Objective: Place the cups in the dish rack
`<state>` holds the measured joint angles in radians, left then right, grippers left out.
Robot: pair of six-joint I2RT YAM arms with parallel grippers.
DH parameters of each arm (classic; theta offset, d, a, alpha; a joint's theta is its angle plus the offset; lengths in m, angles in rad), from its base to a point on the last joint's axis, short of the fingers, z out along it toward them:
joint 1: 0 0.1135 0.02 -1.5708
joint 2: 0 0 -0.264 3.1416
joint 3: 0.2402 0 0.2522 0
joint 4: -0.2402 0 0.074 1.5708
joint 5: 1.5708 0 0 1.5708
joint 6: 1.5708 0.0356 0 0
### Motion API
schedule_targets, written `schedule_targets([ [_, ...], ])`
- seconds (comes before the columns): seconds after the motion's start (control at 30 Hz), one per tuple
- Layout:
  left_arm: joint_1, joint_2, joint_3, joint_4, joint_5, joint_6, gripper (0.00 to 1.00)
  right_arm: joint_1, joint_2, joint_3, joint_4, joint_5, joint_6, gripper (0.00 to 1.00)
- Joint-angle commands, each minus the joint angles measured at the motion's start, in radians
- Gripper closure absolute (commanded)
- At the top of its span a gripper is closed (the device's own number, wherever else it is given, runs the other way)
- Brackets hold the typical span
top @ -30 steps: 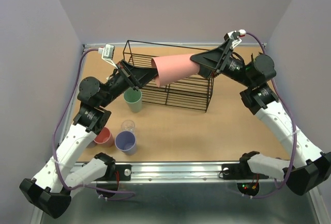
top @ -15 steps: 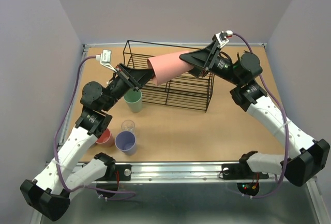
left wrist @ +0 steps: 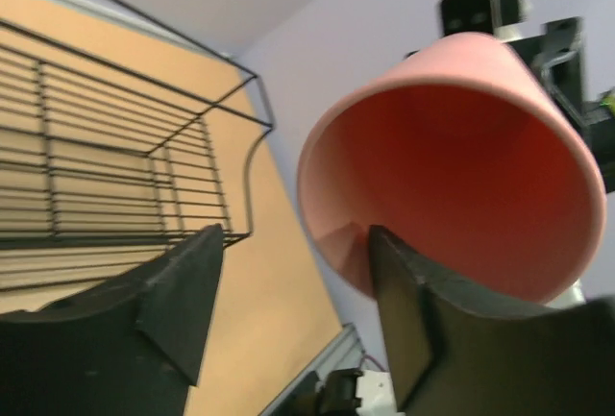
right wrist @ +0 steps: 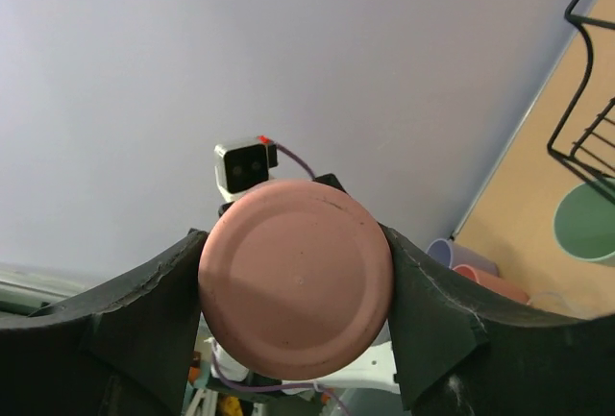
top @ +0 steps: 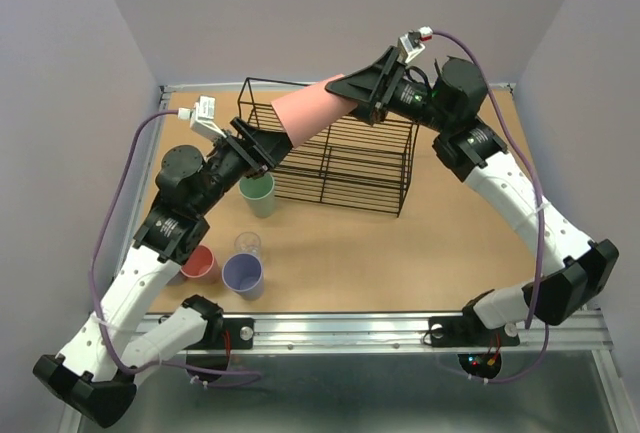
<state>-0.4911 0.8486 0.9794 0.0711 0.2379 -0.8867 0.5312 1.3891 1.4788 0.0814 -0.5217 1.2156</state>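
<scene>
Farther back and to the left goes your right arm since a second ago, carrying the held pink tumbler (top: 308, 115) along, and your left gripper (left wrist: 293, 243) has let go of its rim.

Nearest you on the table (top: 400, 253), a lavender tumbler (top: 243, 275) and a second salmon-pink tumbler (top: 200, 264) stand upright side by side. The small clear cup (top: 247, 244) is just behind them. The sage green tumbler (top: 257, 193) stands by the dish rack (top: 360, 158), at its left end.

Your left arm reaches up over it, jaws apart, one finger at the held tumbler's mouth.

That tumbler lies sideways in the air above the rack's far left part. Your right gripper (top: 352, 91) pinches its base, wrist bent leftward, forearm sloping up from the near right corner.
</scene>
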Motion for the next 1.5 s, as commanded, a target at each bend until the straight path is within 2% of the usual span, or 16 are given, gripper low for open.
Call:
schedule_targets([
  [0.0,-0.003,-0.048,0.07,-0.297,-0.11,0.129,0.23,-0.031,0.053,0.173,-0.144,0.052,-0.132,1.0],
  [0.07,-0.004,-0.062,0.068,-0.365,-0.146,0.146,0.22,-0.049,0.088,0.256,-0.184,0.051,-0.181,1.0],
  [0.17,-0.003,-0.086,0.055,-0.487,-0.193,0.15,0.22,-0.085,0.18,0.384,-0.342,0.068,-0.296,1.0],
  [0.27,-0.003,-0.176,0.027,-0.582,-0.229,0.131,0.22,-0.138,0.304,0.675,-0.555,0.1,-0.422,1.0],
  [0.37,-0.004,-0.244,0.007,-0.625,-0.287,0.118,0.22,-0.175,0.441,0.875,-0.794,0.169,-0.549,1.0],
  [0.4,-0.003,-0.256,0.002,-0.652,-0.293,0.115,0.22,-0.184,0.489,0.991,-0.901,0.208,-0.577,1.0],
  [0.43,-0.003,-0.266,-0.001,-0.663,-0.299,0.115,0.22,-0.195,0.504,1.018,-0.939,0.219,-0.602,1.0],
  [0.7,-0.003,-0.302,-0.025,-0.719,-0.29,0.117,0.23,-0.234,0.462,0.943,-1.12,0.379,-0.824,1.0],
  [0.87,-0.003,-0.287,-0.051,-0.694,-0.256,0.13,0.23,-0.235,0.499,1.0,-1.221,0.474,-0.893,1.0],
  [1.03,-0.003,-0.247,-0.05,-0.671,-0.242,0.15,0.24,-0.243,0.492,0.979,-1.233,0.56,-0.909,0.99],
  [1.2,-0.003,-0.232,-0.056,-0.663,-0.242,0.17,0.24,-0.243,0.504,0.962,-1.232,0.574,-0.923,1.0],
  [1.4,-0.004,-0.232,-0.071,-0.659,-0.209,0.177,0.24,-0.244,0.548,0.979,-1.223,0.497,-0.924,0.99],
  [1.47,-0.003,-0.235,-0.079,-0.657,-0.207,0.178,0.24,-0.244,0.562,0.968,-1.217,0.473,-0.929,0.96],
])
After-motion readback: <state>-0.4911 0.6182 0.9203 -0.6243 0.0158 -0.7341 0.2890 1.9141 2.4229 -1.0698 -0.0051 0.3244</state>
